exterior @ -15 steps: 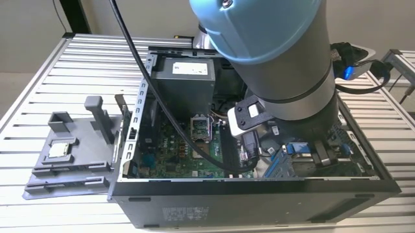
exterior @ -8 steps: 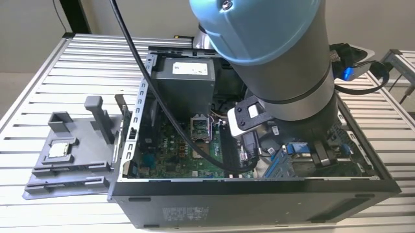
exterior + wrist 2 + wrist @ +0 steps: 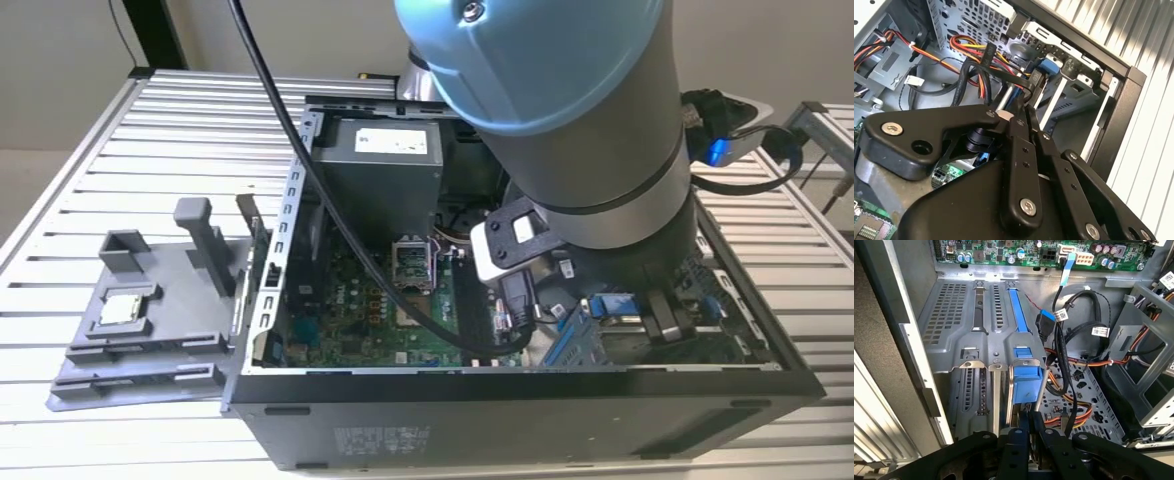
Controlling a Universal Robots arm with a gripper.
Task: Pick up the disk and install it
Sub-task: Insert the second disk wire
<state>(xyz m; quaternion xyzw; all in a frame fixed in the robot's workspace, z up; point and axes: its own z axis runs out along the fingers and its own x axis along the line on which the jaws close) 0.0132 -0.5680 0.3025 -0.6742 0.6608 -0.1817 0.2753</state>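
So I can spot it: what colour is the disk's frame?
Blue, clearest in the first wrist view, on the disk above the claw.

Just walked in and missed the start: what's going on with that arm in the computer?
The arm has reached down into the open PC case, at the drive bay on the exterior view's right. Its tool is shut on the disk, holding it by the blue frame edge-on among the metal bay rails. The small chip still sits on the grey fixture outside the case.

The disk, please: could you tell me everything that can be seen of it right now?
The disk stands on edge inside the computer case, against a grey metal bay. Edge-on it shows a blue plastic frame with a silver strip alongside. The gripper pinches its near edge, and orange and black cables run beside it.
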